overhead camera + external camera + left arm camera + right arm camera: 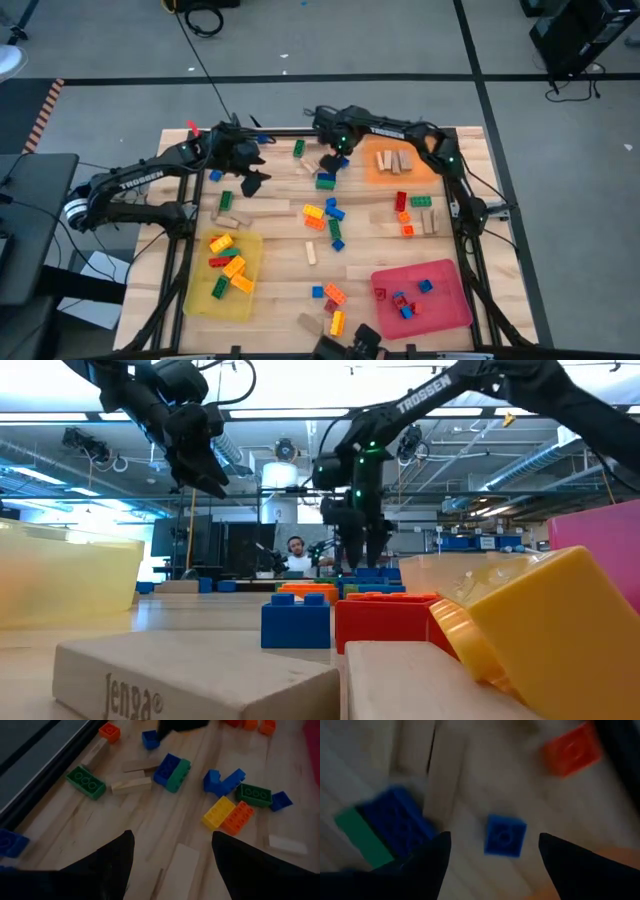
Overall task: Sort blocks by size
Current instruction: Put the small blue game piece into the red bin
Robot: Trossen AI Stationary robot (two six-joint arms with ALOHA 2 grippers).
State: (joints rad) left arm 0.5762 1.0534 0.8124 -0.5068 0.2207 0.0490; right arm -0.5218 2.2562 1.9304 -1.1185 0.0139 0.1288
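Many blocks lie scattered on the wooden table (270, 235): plastic bricks in several colours and tan wooden pieces. My right gripper (495, 852) points down at the table's far middle (335, 158), open, its fingers on either side of a small blue brick (505, 835) below them, apart from it. Beside that lie a blue-and-green brick (385, 830) and a wooden piece (445, 770). My left gripper (172, 855) hangs open above the far left (250, 168), slanting down over a wooden block (177, 870), holding nothing.
A yellow tray (205, 300) with several bricks sits near left. An orange tray (375, 172) with wooden pieces stands far right, and a red tray (445, 310) with small bricks near right. A person (295, 555) sits in the room behind the table.
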